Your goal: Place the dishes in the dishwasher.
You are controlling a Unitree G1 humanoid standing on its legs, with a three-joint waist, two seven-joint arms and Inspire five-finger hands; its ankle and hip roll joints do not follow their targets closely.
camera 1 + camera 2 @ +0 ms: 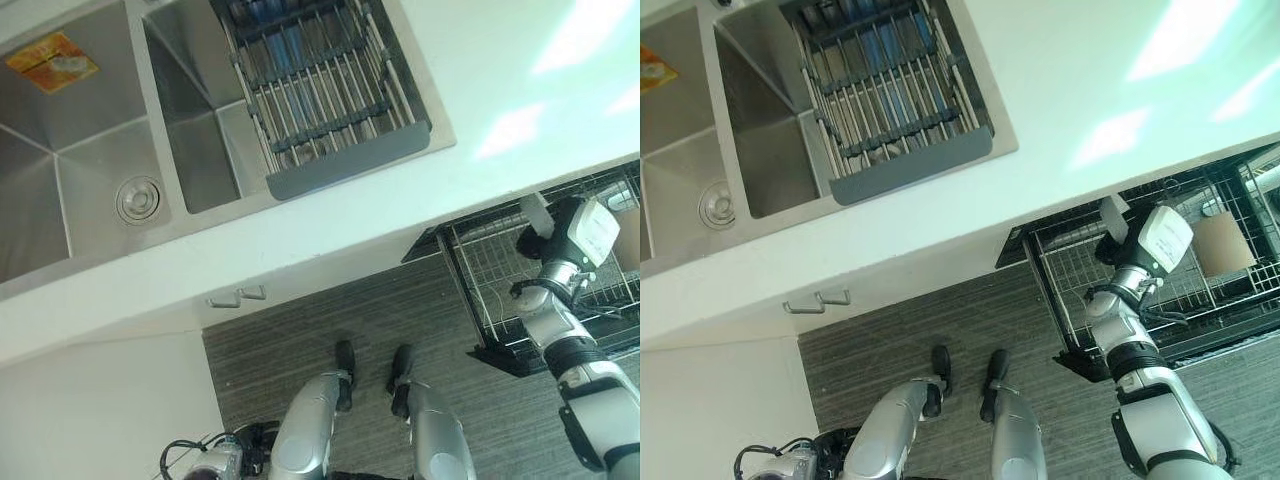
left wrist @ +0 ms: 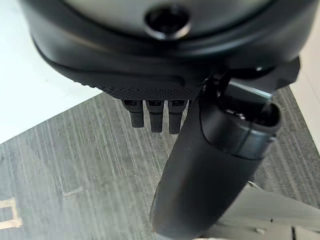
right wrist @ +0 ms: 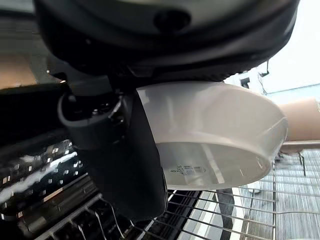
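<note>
I am looking down at a double steel sink (image 1: 60,190) set in the white desk (image 1: 420,190), with a grey wire dish rack (image 1: 320,90) sitting across its right basin. My left hand (image 2: 155,117) is hanging low over the grey carpet floor (image 1: 300,350) with its fingers relaxed and holding nothing. Over at the right, my right hand (image 3: 125,150) is gripping a white bowl (image 3: 220,140) with the thumb clamped on its rim, holding it above the pulled-out wire dishwasher rack (image 1: 1160,270) under the desk edge.
</note>
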